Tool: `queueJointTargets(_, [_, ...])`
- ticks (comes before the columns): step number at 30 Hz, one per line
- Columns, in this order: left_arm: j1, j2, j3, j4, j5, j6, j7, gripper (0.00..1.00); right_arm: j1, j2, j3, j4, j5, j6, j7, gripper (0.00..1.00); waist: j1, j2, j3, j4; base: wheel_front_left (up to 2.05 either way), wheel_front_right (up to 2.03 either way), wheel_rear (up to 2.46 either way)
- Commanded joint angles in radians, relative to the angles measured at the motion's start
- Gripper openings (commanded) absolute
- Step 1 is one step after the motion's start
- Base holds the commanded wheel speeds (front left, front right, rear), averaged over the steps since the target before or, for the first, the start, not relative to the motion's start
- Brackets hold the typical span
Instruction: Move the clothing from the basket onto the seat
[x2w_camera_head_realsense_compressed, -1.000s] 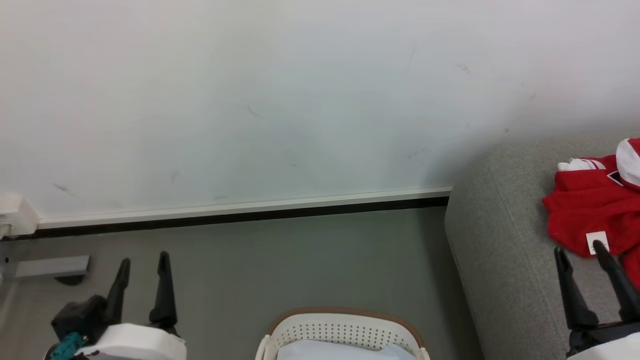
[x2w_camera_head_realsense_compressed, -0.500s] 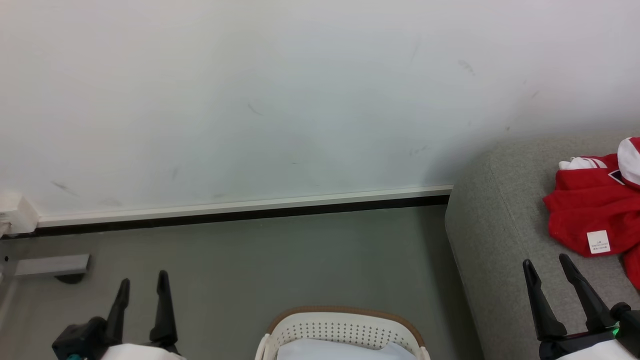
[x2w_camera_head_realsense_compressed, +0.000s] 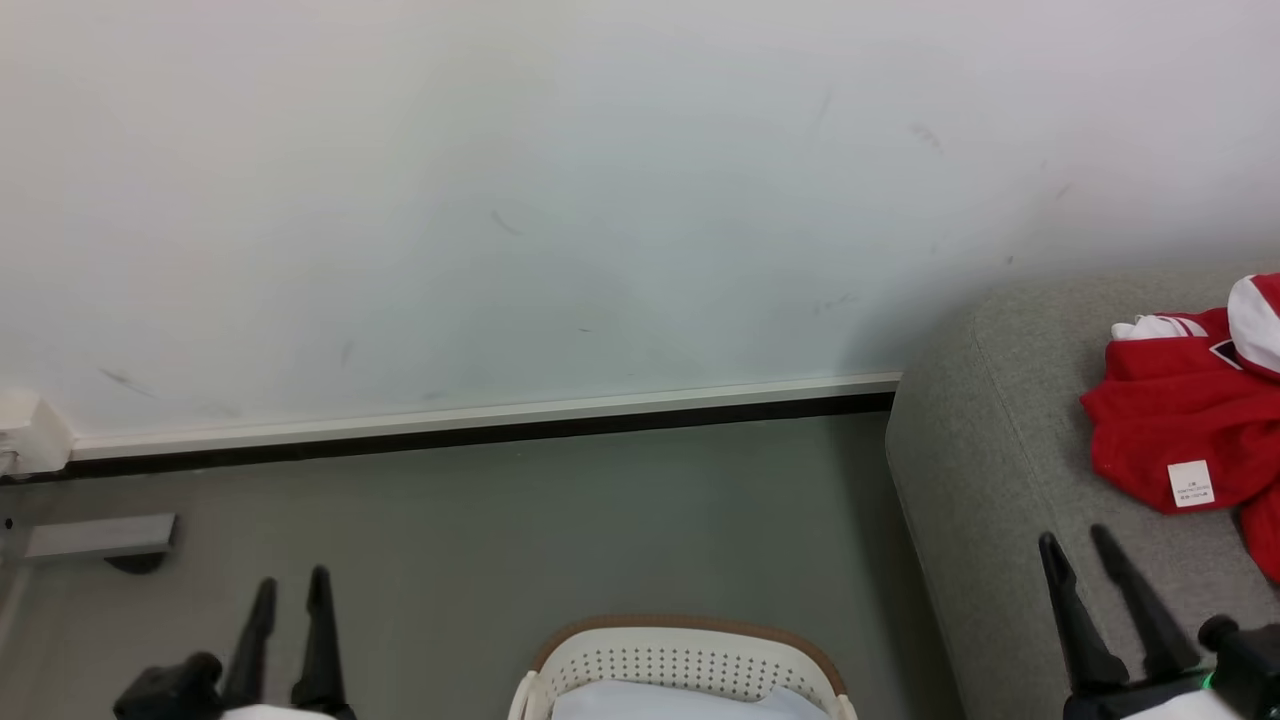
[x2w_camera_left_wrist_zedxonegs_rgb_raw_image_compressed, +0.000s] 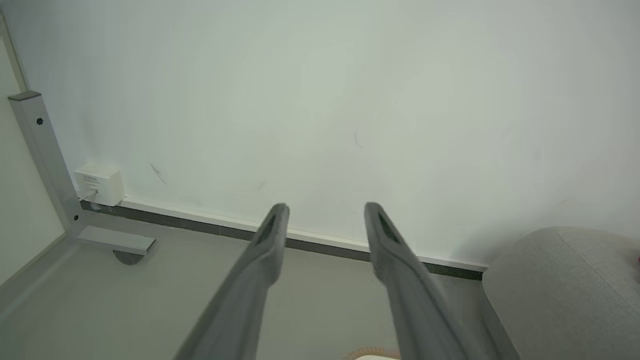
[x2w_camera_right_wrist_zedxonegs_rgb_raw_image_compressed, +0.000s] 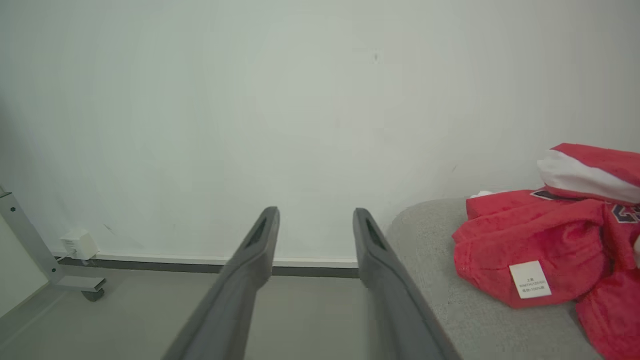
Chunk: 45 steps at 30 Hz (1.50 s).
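Red clothing (x2w_camera_head_realsense_compressed: 1180, 425) with white trim and a small white label lies crumpled on the grey seat (x2w_camera_head_realsense_compressed: 990, 470) at the right; the right wrist view shows the clothing (x2w_camera_right_wrist_zedxonegs_rgb_raw_image_compressed: 540, 240) on the seat (x2w_camera_right_wrist_zedxonegs_rgb_raw_image_compressed: 430, 235) too. The cream basket (x2w_camera_head_realsense_compressed: 685, 660) with a brown rim stands on the floor at the bottom centre, its inside showing pale. My right gripper (x2w_camera_head_realsense_compressed: 1078, 538) is open and empty above the seat's front, short of the clothing. My left gripper (x2w_camera_head_realsense_compressed: 293, 583) is open and empty over the floor, left of the basket. Both stand open in the wrist views (x2w_camera_left_wrist_zedxonegs_rgb_raw_image_compressed: 326, 206) (x2w_camera_right_wrist_zedxonegs_rgb_raw_image_compressed: 315, 210).
A white wall with a dark skirting strip (x2w_camera_head_realsense_compressed: 480, 425) runs behind. A grey metal frame foot (x2w_camera_head_realsense_compressed: 95, 535) and a white wall box (x2w_camera_head_realsense_compressed: 30, 430) sit at the far left. Grey floor (x2w_camera_head_realsense_compressed: 600, 520) lies between the basket and the wall.
My right gripper has drawn back from the clothing's label down and to the left in view. My left gripper has dropped lower in view. The clothing stays on the seat.
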<state>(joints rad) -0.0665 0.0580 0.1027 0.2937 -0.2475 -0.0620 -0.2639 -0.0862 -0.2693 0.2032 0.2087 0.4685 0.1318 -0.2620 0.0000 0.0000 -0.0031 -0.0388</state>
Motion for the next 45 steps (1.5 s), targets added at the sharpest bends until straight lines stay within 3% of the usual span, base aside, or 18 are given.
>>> queueJointTargets(1, [0.007, -0.005, -0.001, 0.012, -0.002, 0.0, 0.001, 0.0, 0.011, 0.006, 0.003, 0.01, 0.001, 0.0, 0.001, 0.0, 0.0, 0.0, 0.0, 0.0, 0.0, 0.0, 0.0])
queueJointTargets(22, [-0.009, -0.006, 0.004, -0.001, -0.361, -0.019, 0.103, 0.0, 0.002, 0.058, -0.074, 0.017, 0.31, 0.0, 0.094, 0.0, 0.0, 0.0, 0.001, 0.006, 0.0, 0.0, 0.0])
queueJointTargets(45, [-0.021, -0.005, 0.006, -0.018, -0.663, -0.034, 0.185, 0.0, -0.008, 0.102, -0.143, 0.022, 0.565, -0.001, 0.175, 0.0, 0.0, 0.0, 0.002, 0.013, 0.0, 0.0, 0.0])
